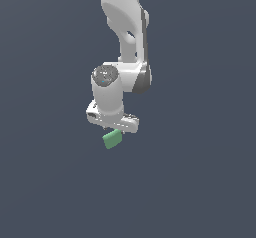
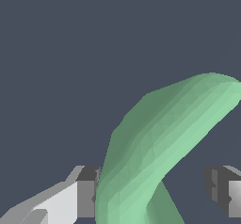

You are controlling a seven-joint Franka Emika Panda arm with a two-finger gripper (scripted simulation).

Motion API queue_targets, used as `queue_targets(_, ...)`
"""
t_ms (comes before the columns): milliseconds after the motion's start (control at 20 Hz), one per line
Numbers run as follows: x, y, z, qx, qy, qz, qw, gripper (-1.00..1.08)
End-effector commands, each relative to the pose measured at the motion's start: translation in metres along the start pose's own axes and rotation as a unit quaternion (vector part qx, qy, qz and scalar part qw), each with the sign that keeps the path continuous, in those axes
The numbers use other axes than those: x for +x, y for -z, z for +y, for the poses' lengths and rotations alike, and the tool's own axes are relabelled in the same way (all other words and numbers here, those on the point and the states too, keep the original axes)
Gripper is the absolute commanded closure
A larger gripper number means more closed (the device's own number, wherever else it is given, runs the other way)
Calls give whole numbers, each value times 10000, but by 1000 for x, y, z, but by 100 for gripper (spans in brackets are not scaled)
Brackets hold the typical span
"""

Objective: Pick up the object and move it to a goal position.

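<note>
We see the gripper point(image 2: 153, 192) with jaws apart around the object point(image 2: 164, 143): one finger point(image 2: 84, 192) touches it, the other stands clear.

Plain, featureless dark slate-blue backdrop point(image 1: 45, 182)

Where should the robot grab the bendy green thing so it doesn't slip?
Probably at the bend, the middle of the green piece, coming straight down from above. In the wrist view it already sits between the pincer fingers there, one finger touching it, the other apart. The curved ends taper and would likely slide.
</note>
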State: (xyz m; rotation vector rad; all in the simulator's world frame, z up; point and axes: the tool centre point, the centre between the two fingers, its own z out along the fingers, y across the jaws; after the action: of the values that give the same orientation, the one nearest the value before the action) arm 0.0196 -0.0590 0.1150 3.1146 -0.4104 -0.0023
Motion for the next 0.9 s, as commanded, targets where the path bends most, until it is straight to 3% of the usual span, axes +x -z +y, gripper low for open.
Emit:
queue_targets(0,-8,4,29,1,-1,4,10000,108)
queue_targets(500,-32,17,132,4,-2,5,10000,108)
queue_targets(850,-39,22,168,4,0,7,10000,108)
